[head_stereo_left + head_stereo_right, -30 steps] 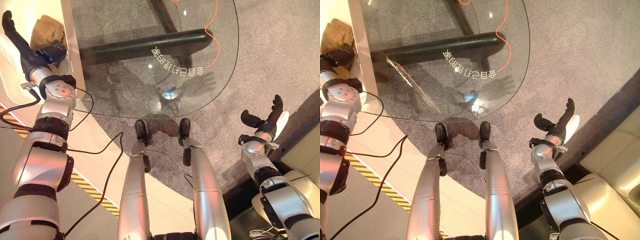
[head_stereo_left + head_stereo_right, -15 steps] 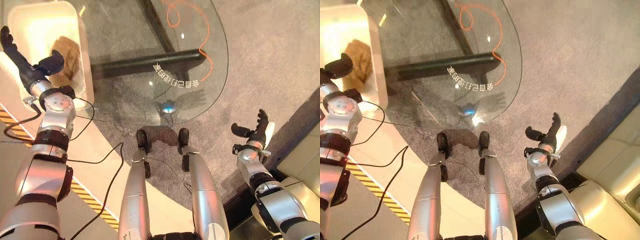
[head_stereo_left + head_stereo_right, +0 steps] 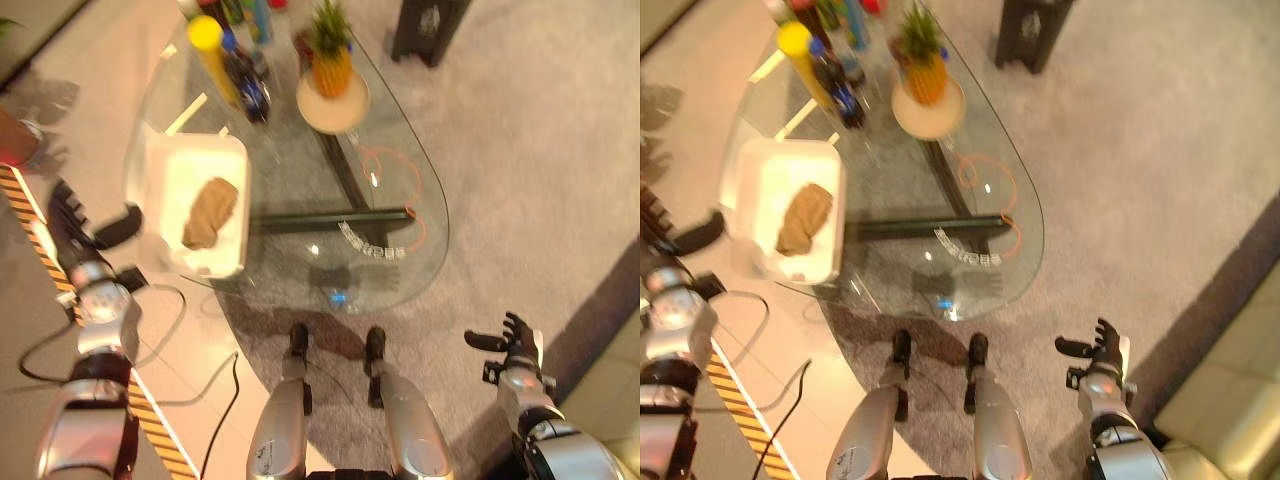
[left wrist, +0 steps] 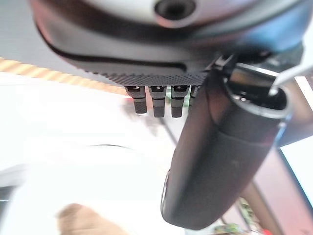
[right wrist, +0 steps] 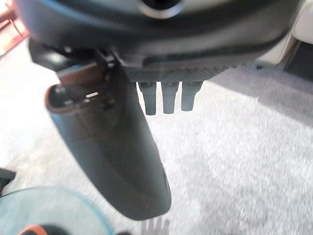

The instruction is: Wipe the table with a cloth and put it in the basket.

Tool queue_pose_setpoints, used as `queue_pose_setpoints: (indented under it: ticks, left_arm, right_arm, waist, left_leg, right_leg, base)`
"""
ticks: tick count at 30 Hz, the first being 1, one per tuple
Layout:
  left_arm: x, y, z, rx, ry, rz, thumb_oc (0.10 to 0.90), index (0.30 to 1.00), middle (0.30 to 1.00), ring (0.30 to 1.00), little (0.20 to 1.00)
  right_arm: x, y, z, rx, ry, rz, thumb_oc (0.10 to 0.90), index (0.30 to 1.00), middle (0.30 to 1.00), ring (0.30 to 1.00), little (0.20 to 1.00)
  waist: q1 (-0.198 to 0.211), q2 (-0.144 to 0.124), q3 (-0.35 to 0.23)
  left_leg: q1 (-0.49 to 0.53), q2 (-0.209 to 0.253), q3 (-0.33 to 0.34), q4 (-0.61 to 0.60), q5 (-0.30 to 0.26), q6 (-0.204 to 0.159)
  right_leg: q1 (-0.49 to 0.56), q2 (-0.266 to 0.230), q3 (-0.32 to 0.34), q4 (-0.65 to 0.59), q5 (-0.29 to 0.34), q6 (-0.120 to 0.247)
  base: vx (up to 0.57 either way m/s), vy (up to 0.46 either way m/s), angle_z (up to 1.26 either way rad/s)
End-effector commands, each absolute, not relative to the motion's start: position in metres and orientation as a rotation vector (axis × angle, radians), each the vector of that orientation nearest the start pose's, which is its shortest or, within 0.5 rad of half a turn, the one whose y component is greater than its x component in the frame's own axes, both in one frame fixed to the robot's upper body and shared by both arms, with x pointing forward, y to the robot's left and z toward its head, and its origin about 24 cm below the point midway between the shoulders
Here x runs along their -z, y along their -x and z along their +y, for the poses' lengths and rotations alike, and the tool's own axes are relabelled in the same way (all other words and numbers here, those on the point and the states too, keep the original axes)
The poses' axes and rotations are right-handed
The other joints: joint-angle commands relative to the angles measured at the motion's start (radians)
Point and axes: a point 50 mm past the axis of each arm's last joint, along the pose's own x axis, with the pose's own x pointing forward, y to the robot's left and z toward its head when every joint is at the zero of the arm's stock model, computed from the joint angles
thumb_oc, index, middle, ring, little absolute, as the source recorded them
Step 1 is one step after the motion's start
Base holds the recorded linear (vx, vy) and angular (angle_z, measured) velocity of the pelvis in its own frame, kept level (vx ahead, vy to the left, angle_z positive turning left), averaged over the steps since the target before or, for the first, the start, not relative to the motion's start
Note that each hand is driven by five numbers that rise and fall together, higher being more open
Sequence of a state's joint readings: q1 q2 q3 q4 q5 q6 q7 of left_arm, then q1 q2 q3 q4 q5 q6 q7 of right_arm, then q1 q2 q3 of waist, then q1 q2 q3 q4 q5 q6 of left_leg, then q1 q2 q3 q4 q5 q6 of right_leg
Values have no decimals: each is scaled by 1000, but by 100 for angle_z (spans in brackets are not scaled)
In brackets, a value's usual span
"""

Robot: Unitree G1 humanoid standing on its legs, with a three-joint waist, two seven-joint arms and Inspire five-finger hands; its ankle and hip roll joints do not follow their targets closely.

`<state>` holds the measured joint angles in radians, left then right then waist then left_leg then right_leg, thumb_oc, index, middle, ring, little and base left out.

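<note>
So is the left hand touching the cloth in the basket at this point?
Apart. In the left eye view the left hand is open beside the white basket, outside its rim, while the brown cloth lies inside with bare basket floor between them.

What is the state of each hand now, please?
Left hand: open, holding nothing, beside the white basket.
Right hand: open, holding nothing, over the carpet.
</note>
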<state>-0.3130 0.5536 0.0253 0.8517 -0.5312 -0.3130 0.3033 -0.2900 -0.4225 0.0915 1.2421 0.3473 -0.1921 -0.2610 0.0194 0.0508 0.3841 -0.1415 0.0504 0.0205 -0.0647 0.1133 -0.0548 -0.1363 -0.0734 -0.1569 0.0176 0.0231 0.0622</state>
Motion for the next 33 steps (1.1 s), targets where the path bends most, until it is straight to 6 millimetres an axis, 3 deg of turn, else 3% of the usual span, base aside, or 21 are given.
queue_pose_setpoints:
  ticks: [1, 7, 14, 25, 33]
  left_arm:
    - [3, -242, 350, -672, -40, 197, 800, 900, 900, 900, 900]
    - [81, -181, 328, -603, -74, 596, 800, 900, 900, 900, 900]
    - [124, -130, 302, -471, -114, 874, 800, 900, 900, 900, 900]
    - [147, -103, 276, -235, -213, 1129, 800, 900, 900, 900, 900]
    - [150, -104, 265, -201, -191, 1151, 800, 900, 900, 900, 900]
  right_arm:
    - [106, -161, -318, 481, 361, 884, 800, 900, 900, 900, 900]
    - [128, -123, -309, 392, 419, 1093, 800, 900, 900, 900, 900]
    - [140, -102, -298, 305, 437, 1218, 800, 900, 900, 900, 900]
    - [150, -89, -280, 200, 467, 1322, 800, 900, 900, 900, 900]
    - [153, -93, -272, 144, 502, 1335, 800, 900, 900, 900, 900]
  waist:
    - [22, -24, -206]
    - [30, -33, -306]
    - [29, -48, -333]
    - [12, -50, -333]
    - [1, -46, -332]
  left_leg:
    - [28, -71, 9, 14, -86, -4]
    - [126, -61, 4, -8, -109, -3]
    - [182, -47, 22, -12, -131, 0]
    - [211, -34, 53, -6, -147, 4]
    - [225, -27, 64, -9, -152, 5]
  right_leg:
    - [24, -22, -27, 33, -48, 39]
    - [135, -20, -40, -16, -49, 41]
    - [193, -23, -50, -38, -53, 44]
    - [211, -33, -58, -39, -53, 48]
    - [220, -37, -46, -46, -49, 51]
  base:
    - [222, -16, 20]
    - [160, -5, 12]
    - [50, 4, -2]
    - [0, 0, 0]
    - [-1, 8, -7]
